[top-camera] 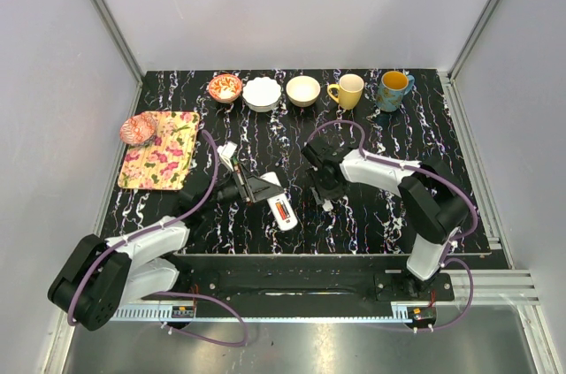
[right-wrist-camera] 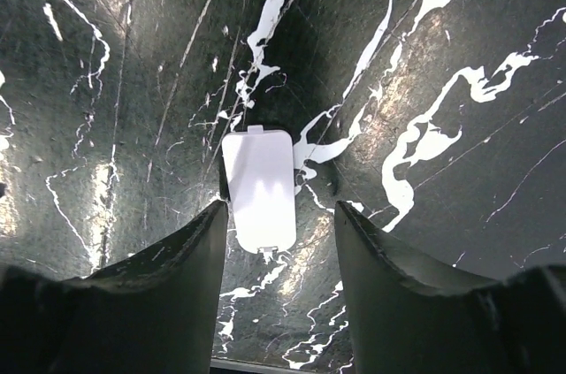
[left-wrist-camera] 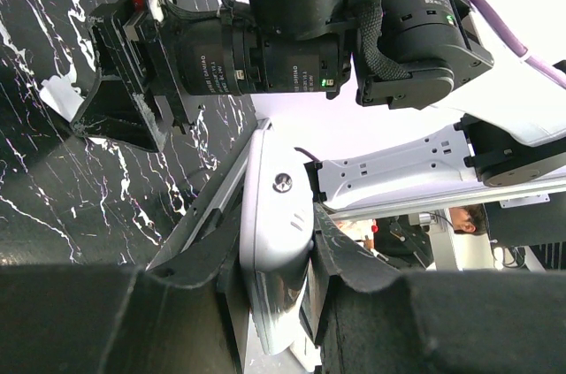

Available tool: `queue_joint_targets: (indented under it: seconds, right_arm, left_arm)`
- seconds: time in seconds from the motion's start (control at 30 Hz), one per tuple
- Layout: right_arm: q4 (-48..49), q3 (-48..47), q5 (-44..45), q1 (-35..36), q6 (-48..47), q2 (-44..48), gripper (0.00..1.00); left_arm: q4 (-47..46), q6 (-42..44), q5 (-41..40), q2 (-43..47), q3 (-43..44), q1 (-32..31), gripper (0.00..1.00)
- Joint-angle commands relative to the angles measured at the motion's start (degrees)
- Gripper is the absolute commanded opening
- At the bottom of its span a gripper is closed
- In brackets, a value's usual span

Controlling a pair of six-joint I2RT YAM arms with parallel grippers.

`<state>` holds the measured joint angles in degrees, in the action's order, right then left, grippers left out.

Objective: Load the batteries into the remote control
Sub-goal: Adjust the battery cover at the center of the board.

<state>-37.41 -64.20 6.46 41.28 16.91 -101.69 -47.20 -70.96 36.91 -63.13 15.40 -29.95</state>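
Note:
The remote control [top-camera: 276, 206] is a slim white bar held aslant above the table's middle. A reddish-orange battery [top-camera: 282, 211] shows in the recessed slot at its near end; I cannot make out a dark one. My left gripper [top-camera: 248, 187] is shut on the remote's middle. In the left wrist view the remote [left-wrist-camera: 279, 184] sits pinched between my left gripper's [left-wrist-camera: 276, 232] fingers. My right gripper [top-camera: 325, 194] is open, low over a small white rectangular tab [top-camera: 327, 206]. In the right wrist view the tab [right-wrist-camera: 258, 190] lies flat between the open right gripper's [right-wrist-camera: 279, 232] fingers, untouched.
Along the back edge stand a patterned bowl [top-camera: 225, 87], two pale bowls [top-camera: 262, 93] [top-camera: 303, 90], a yellow mug [top-camera: 348, 90] and a blue mug [top-camera: 393, 89]. A floral tray [top-camera: 161, 150] with a pink object [top-camera: 138, 129] at its corner lies at the left.

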Motion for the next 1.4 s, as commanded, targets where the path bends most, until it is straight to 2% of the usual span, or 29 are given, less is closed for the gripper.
queue_joint_targets:
  seconds: [0.0,0.27,0.53,1.0,1.37]
  right_arm:
    - [-1.4,-0.8,-0.7,1.0,-2.1,-0.2,0.57]
    - [-0.8,0.2,-3.6,2.2,-2.1,-1.1,0.6]
    - [-0.8,0.9,-2.8,2.4,-1.8,-2.3,0.55]
    - [0.1,3.0,-3.8,2.3,-2.0,-4.0,0.55]
    - [0.1,3.4,-3.4,2.1,-1.3,-3.8,0.36]
  left_arm:
    - [-5.2,-0.3,-0.4,-0.1,0.8,-0.3,0.0]
    - [-6.1,-0.8,-0.4,-0.8,0.7,-0.5,0.0]
    - [-5.8,-0.8,-0.5,-0.5,0.4,-0.6,0.0]
    - [-6.0,-0.7,-0.7,-0.4,0.2,-0.6,0.0]
    - [-5.8,-0.7,-0.7,-0.5,0.3,-0.7,0.0]
